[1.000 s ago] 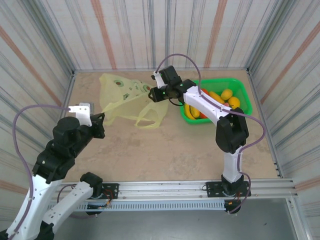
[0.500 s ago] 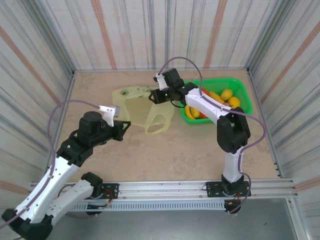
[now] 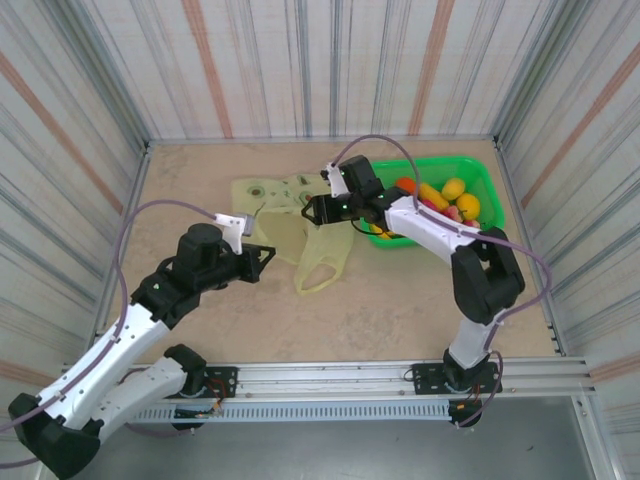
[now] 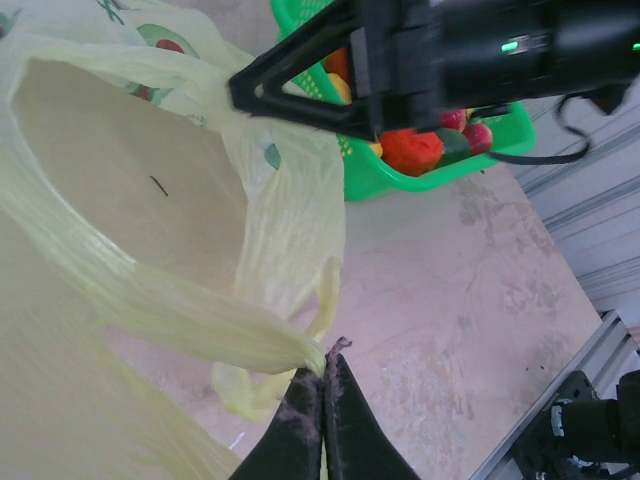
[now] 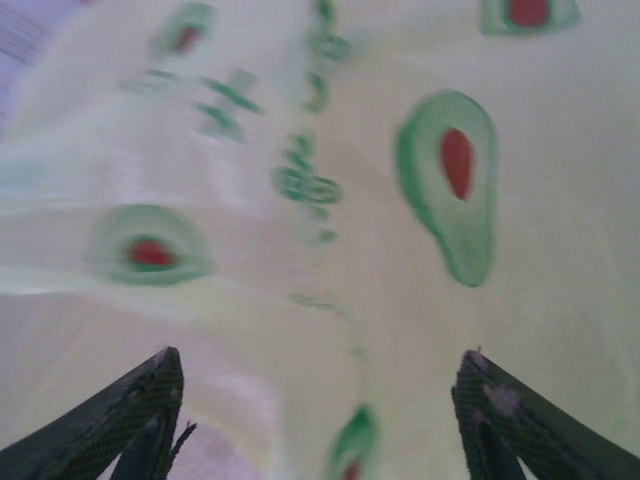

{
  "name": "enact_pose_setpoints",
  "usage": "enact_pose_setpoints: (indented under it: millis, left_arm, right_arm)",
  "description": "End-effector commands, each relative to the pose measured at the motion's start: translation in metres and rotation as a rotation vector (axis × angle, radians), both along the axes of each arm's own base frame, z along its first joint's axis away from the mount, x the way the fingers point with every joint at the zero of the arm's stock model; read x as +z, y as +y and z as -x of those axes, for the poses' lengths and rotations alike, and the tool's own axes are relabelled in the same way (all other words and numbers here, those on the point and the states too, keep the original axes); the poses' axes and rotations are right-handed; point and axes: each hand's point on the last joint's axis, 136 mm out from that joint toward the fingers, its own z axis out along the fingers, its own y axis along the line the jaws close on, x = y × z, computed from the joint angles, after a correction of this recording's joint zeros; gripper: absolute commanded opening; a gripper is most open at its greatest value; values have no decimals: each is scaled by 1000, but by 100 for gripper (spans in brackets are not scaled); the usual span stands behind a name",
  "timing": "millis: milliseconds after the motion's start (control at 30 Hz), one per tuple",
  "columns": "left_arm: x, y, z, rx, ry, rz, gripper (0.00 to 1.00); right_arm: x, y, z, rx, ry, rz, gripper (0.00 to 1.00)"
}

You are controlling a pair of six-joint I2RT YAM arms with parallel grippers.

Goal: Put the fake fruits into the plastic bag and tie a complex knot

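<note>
Plastic bag (image 3: 288, 228) lies slack and flattish on the surface (image 3: 380, 300), left of centre, mouth partly spread, one handle loop (image 3: 322, 272) trailing toward the near edge. Nothing bulges in it and the left wrist view looks through the open mouth onto bare film, so I judge it empty. The handles are loose and untied. The fake fruits (image 3: 445, 195), yellow, orange and red ones, sit heaped in the green basket (image 3: 487, 183) just right of the bag, none transferred. Left claw (image 4: 322, 395) is clenched tight on a bunched strap of the bag film, holding that side of the mouth up. Right claw (image 5: 320, 353) hangs close over the printed film at the basket side of the bag, its fingers spread wide with nothing between them, so released. Judgement: early stage. The bag is being opened and presented; all the loading of fruit and the whole of the knot are left to do.
</note>
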Motion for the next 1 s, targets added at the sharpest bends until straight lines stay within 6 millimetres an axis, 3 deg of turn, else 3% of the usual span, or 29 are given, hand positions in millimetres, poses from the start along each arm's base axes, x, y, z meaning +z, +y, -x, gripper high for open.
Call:
enact_pose_setpoints:
  millis: [0, 67, 167, 233, 467, 567, 800, 967]
  left_arm:
    - [0, 4, -4, 42, -5, -5, 0]
    - [1, 7, -4, 51, -9, -10, 0]
    - [3, 9, -3, 59, -17, -11, 0]
    - [5, 11, -3, 63, -23, -12, 0]
    - [15, 7, -1, 43, -35, 4, 0]
    - [16, 6, -1, 32, -35, 5, 0]
    - [19, 8, -1, 15, -75, -37, 0]
    - [25, 6, -1, -2, -91, -39, 0]
  right_arm:
    - [47, 0, 20, 76, -41, -135, 75]
    - [55, -11, 26, 64, -62, -125, 74]
    - [48, -54, 10, -126, -52, 0, 70]
    - [34, -99, -5, -322, -22, 109, 69]
    - [-13, -198, -27, -633, 109, 361, 69]
    - [-24, -219, -45, -666, 127, 373, 70]
    - [-42, -255, -99, -716, 105, 520, 89]
    - [-62, -258, -125, -670, 128, 545, 92]
